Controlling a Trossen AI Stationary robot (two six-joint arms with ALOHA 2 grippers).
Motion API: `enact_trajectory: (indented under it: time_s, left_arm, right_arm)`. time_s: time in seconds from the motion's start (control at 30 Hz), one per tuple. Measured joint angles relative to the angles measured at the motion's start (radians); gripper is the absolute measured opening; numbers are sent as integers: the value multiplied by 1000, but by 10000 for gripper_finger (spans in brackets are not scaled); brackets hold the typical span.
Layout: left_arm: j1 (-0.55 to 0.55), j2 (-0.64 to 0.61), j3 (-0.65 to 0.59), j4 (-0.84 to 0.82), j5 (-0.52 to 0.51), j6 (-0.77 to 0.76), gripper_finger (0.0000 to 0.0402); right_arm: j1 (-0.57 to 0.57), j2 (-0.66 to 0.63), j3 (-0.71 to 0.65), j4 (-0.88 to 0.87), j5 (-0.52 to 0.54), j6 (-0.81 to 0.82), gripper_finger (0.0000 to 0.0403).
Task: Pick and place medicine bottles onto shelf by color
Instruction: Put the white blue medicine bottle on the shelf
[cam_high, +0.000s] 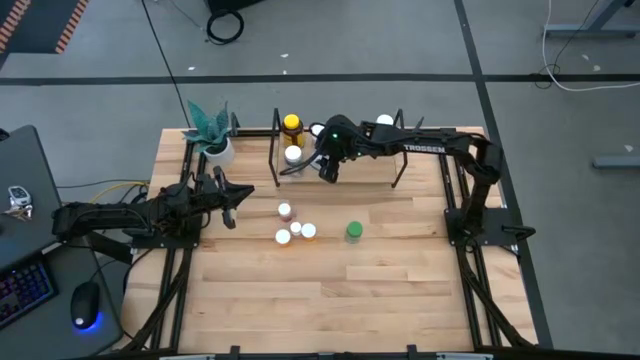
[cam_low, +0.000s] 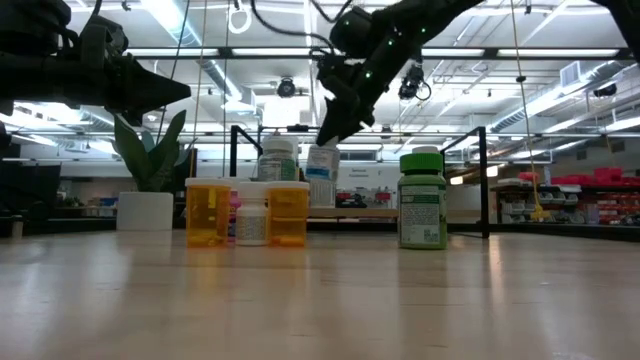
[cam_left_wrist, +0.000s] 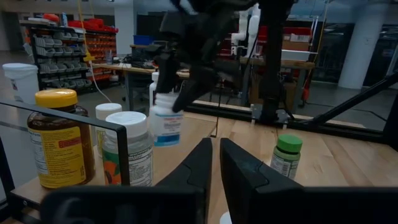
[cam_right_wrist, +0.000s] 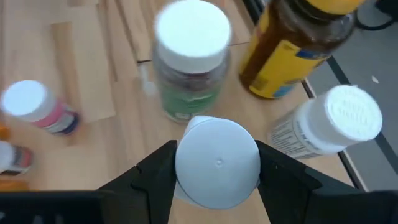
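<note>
Right gripper (cam_right_wrist: 217, 186) is clamped on a white-capped bottle (cam_right_wrist: 217, 163), fingers on either side of the cap. It holds the bottle in the air over the left end of the shelf (cam_high: 400, 150), tilted, as the low view shows (cam_low: 322, 172).

On the shelf beside it stand the yellow-capped amber bottle (cam_high: 292, 125), a white-capped bottle with a green label (cam_right_wrist: 191, 59) and another white bottle (cam_right_wrist: 329, 127). One more white cap sits at the shelf's right part (cam_high: 385, 121).

Still on the open table: the green bottle (cam_high: 354, 231), a cluster of two orange bottles and a small white one (cam_low: 250, 212), and a pinkish one (cam_high: 286, 210).

Left gripper (cam_high: 228, 205) waits at the table's left, near the potted plant (cam_high: 212, 135). Its fingers are nearly together with only a thin slit between them, holding nothing.

Handling, as a judgement:
- The held bottle looks like rigid plastic, light, not fragile.
- Its round cap could slip or rotate in the pads.
- The grip is on the cap itself, so no cap lip acts as a stop.
- The tilt means it should be brought upright before release, or it may topple into its neighbours.
- Spacing is tight, so the fingers should open only slightly on release.
</note>
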Motion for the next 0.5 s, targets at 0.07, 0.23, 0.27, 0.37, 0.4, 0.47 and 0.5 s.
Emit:
enact_trajectory:
  time_s: [0.07, 0.23, 0.27, 0.37, 0.4, 0.47, 0.5]
  left_arm:
    - [0, 0, 0, 0, 0, 0, 35]
    - [0, 0, 0, -2, 1, 0, 30]
    - [0, 0, 0, -1, 0, 0, 30]
    - [0, -2, 0, -5, 1, 0, 34]
    - [0, -2, 0, -3, 0, 0, 35]
    - [0, -2, 0, -5, 1, 0, 38]
    - [0, -2, 0, -4, 0, 0, 39]
  right_arm:
    - [-17, 10, -2, 1, -2, 0, 202]
    - [-44, 41, -1, 38, -20, 0, 202]
    - [-47, 46, -2, 27, -23, 1, 202]
    - [-45, 58, -3, 31, -27, 0, 202]
    - [-43, 63, -3, 30, -27, -3, 202]
    - [-39, 71, -2, 43, -25, -5, 202]
    - [-38, 72, -2, 38, -25, -8, 203]
